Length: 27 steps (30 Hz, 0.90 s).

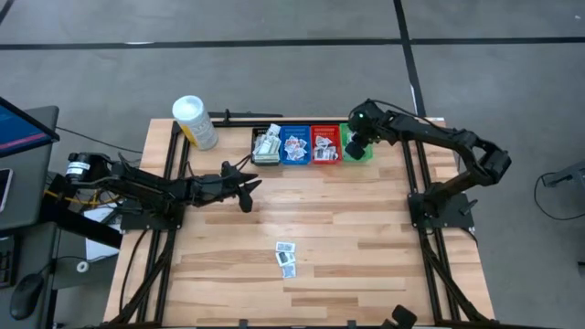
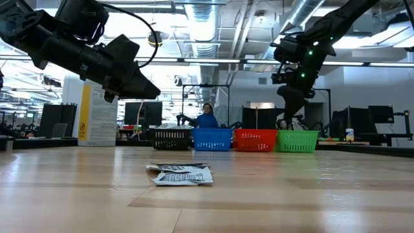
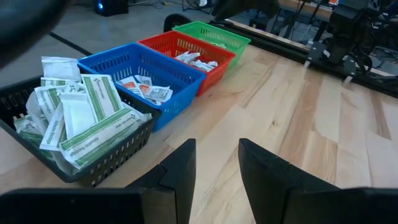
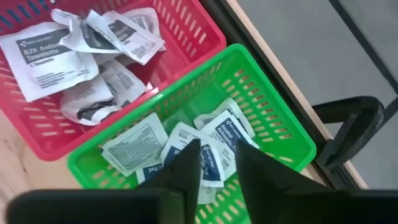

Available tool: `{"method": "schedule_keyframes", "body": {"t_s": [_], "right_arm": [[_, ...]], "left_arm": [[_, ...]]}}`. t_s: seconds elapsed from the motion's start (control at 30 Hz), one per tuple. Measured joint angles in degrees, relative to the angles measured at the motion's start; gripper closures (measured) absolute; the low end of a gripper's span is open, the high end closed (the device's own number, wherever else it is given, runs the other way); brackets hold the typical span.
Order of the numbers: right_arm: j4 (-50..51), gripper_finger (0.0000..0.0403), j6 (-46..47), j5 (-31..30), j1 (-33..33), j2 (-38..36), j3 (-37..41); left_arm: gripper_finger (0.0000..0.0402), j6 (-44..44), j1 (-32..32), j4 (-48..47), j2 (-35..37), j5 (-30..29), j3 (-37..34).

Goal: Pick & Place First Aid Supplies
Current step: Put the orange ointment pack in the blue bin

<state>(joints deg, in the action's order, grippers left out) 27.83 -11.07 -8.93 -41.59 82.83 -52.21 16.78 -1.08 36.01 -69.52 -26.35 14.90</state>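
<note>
1. Wooden table, butcher-block top; both arms over it.
2. Right gripper hangs directly above the green bin at the far right end of the bin row. Fingers a narrow gap apart, nothing seen between them; packets lie just beneath.
3. Left gripper hovers over bare table near the black bin, fingers apart, empty.
4. White tub with yellow label, left of the bins.
5. Bin row along far edge: black, blue bin, red bin, green. All four contain first aid packets.
6. Packets in green bin: white with blue print, overlapping.
7. Loose packets: a small cluster on the near middle of the table, well apart from both grippers.
</note>
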Motion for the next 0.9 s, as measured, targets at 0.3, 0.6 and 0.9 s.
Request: {"method": "schedule_keyframes", "body": {"t_s": [0.3,0.6,0.9], "right_arm": [[-1.8,0.0248,-1.47,0.42,7.27,-1.24,0.0],[-12.22,0.026,4.84,12.03,25.47,-2.55,-0.02],[-17.07,0.0266,4.69,12.11,45.6,1.19,0.04]], "left_arm": [[0.028,0.2,0.0,-0.18,0.0,4.13,0.0],[0.028,0.24,-0.81,-0.61,0.0,12.96,0.0],[0.028,4.48,-7.13,-0.67,0.0,12.88,0.0]]}}
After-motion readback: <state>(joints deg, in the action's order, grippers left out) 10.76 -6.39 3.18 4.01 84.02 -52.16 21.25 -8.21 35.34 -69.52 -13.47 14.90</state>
